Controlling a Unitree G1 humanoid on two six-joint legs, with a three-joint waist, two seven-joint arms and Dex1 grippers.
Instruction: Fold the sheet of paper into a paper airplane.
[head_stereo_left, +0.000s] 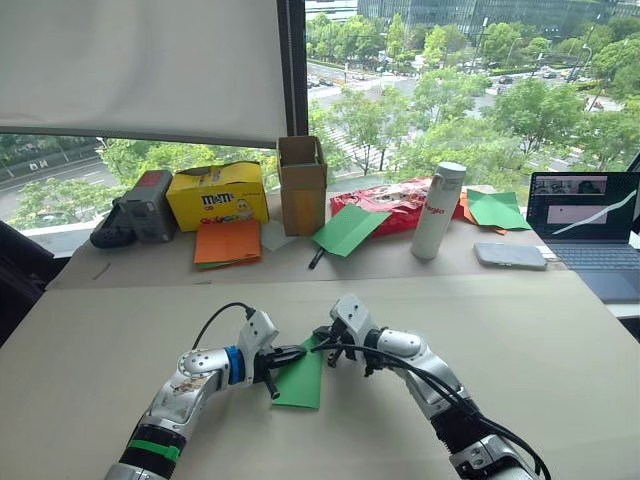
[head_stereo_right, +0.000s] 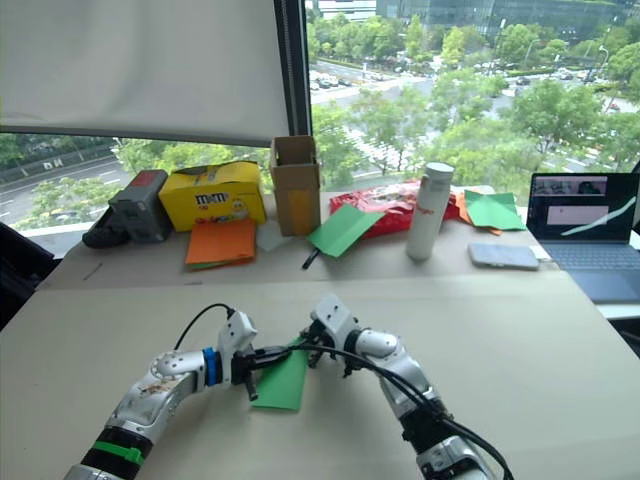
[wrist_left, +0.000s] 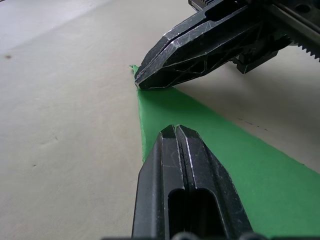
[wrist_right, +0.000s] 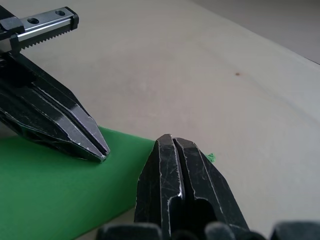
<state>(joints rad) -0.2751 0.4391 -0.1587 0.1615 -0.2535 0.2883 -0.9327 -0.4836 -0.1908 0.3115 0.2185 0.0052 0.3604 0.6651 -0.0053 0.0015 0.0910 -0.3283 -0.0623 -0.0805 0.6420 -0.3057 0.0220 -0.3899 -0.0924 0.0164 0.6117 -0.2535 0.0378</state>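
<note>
The green sheet of paper (head_stereo_left: 300, 382) lies on the beige table (head_stereo_left: 520, 340) just in front of me, folded into a narrow wedge whose point faces away. My left gripper (head_stereo_left: 296, 353) is shut, and its tips (wrist_left: 175, 131) rest on top of the paper near its left edge. My right gripper (head_stereo_left: 325, 342) is also shut. Its tips (wrist_left: 141, 82) press down at the paper's pointed corner. In the right wrist view the left gripper's fingers (wrist_right: 95, 142) sit on the green surface beside my right fingertips (wrist_right: 172, 142).
Along the back of the table are orange sheets (head_stereo_left: 227, 242), a yellow box (head_stereo_left: 217, 193), a cardboard box (head_stereo_left: 302, 185), another green sheet (head_stereo_left: 350, 228), a red bag (head_stereo_left: 395, 200) and a white bottle (head_stereo_left: 438, 210). A phone (head_stereo_left: 510, 255) and a laptop (head_stereo_left: 590, 225) sit far right.
</note>
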